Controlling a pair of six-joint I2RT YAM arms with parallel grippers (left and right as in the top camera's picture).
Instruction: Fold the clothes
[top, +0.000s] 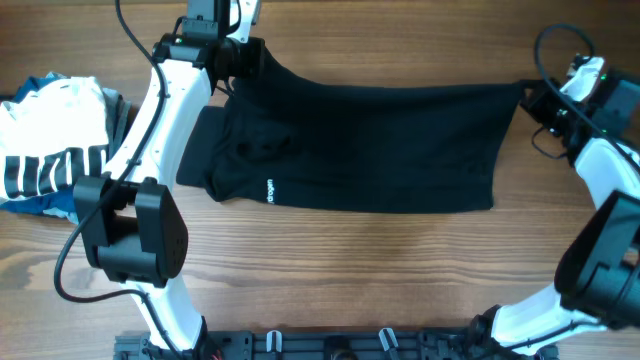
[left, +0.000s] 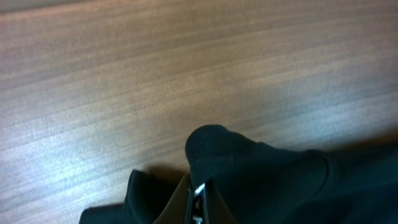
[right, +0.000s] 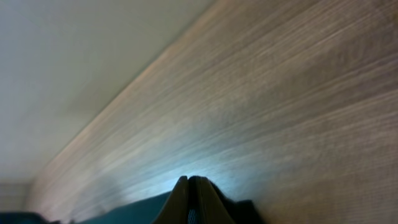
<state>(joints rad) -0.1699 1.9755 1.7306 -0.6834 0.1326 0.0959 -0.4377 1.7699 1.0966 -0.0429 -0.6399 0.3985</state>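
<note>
Right now the black T-shirt (top: 380, 140) is spread out with its far edge held up above the wooden surface (top: 350, 270), about in the middle between the two arms. Its long side runs from the left arm (top: 160, 110) to the right arm (top: 610, 170). A small white logo (top: 270, 190) shows on the near edge of the shirt, closer to the left side. A darker flap of fabric sticks out toward the left arm.

The left arm reaches to the far left corner of the shirt. In the left wrist view the left fingers (left: 194, 198) are pressed together on the black cloth, and a rounded bump of fabric (left: 214, 146) stands up just above the tips. More of the shirt hangs to both sides of them, over the bare wood.

The right arm reaches to the far right corner of the shirt, where the cloth is drawn to a point at the arm's tip. In the right wrist view the right fingers (right: 181, 202) are closed against each other, with no gap between them. Dark fabric sits low at both sides of them. It seems they pinch this corner, though the contact itself is at the very bottom of the picture and hard to see.

The far edge of the shirt runs quite straight between the two arms.

A white garment with black stripes (top: 60, 130) lies in a heap at the left end of the surface, well apart from the shirt. It rests on a blue garment (top: 50, 205).
</note>
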